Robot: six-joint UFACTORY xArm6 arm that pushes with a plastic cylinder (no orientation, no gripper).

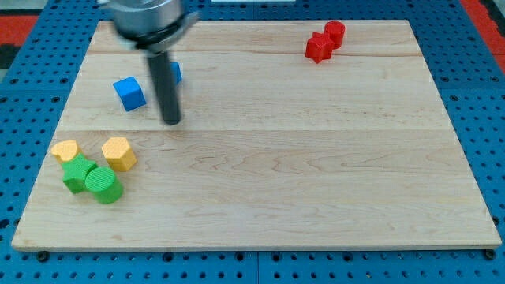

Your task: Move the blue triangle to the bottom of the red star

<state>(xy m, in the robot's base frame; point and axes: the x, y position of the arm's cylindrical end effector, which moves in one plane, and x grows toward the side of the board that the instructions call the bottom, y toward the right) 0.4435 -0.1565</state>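
A blue block (175,73), its shape mostly hidden behind my rod, sits at the board's upper left; it may be the blue triangle. A blue cube (129,93) lies just left of the rod. My tip (171,121) rests on the board below the hidden blue block and to the right of the cube. The red star (318,48) lies at the upper right, touching a red cylinder (335,33) above and right of it. The tip is far left of the red star.
At the lower left sits a cluster: a yellow block (65,150), a yellow hexagon (119,153), a green star-like block (76,173) and a green cylinder (103,184). The wooden board (276,181) lies on a blue pegboard (31,79).
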